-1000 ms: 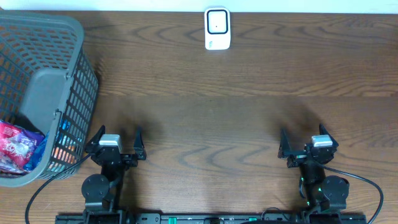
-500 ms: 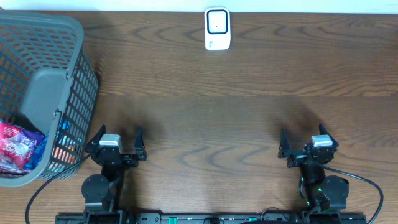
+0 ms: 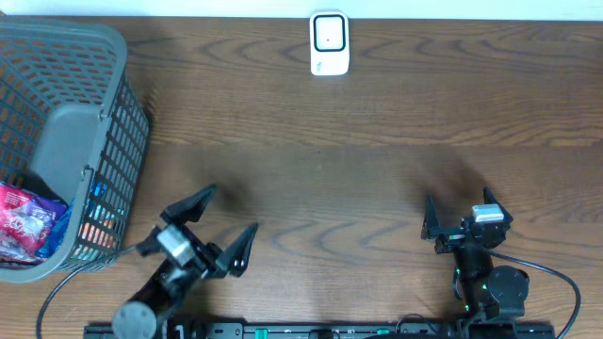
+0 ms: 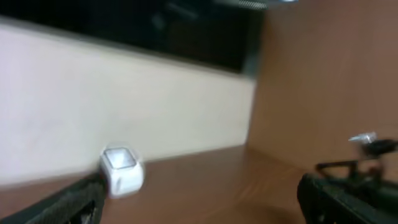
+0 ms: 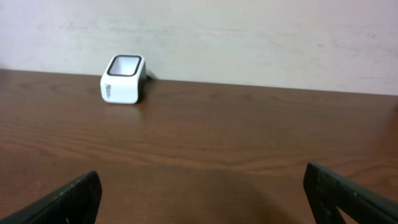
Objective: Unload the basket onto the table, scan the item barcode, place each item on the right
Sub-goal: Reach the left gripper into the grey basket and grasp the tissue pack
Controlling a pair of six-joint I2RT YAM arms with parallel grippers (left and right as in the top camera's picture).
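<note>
The left gripper (image 3: 233,209) has just swung off rest, fingers wide and empty as on the right gripper (image 3: 459,200), so the task is only starting.

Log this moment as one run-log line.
left gripper: open, empty, angled right | right gripper: open, empty | scanner: far edge, untouched | basket: left, items inside

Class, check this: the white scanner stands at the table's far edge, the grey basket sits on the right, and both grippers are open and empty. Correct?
No. The overhead view shows the grey basket on the left, not the right. The white scanner, left gripper and right gripper are as stated.
</note>
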